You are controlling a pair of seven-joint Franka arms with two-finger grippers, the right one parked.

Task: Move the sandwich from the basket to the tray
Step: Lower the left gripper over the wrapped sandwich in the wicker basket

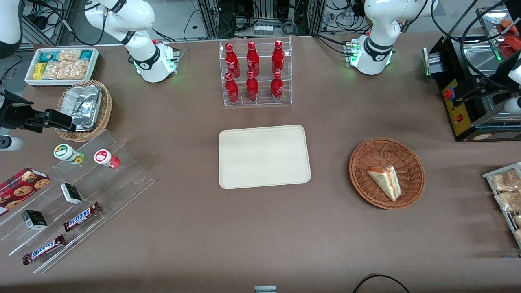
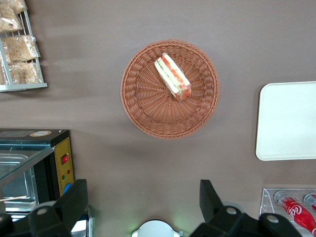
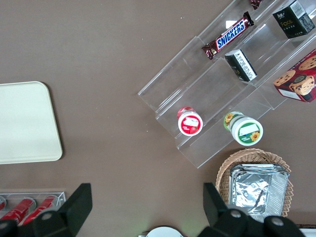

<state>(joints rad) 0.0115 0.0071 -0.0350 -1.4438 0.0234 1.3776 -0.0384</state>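
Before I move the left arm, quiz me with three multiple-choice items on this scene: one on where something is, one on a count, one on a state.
1. Where is the sandwich?
A. On the tray
B. In the reddish-brown basket
C. On the bare table

2. How many red bottles stand in the clear rack?
A. Four
B. Six
C. Eight

3. What is the state of the left gripper?
A. Shut on the sandwich
B. Open and holding nothing
C. Shut on the basket rim

Answers:
1. B: the wedge lies inside the basket, which sits toward the working arm's end of the table from the tray.
2. B: the rack holds two rows of three red bottles.
3. B: in the left wrist view the gripper hangs well above the table with its fingers spread wide and nothing between them.
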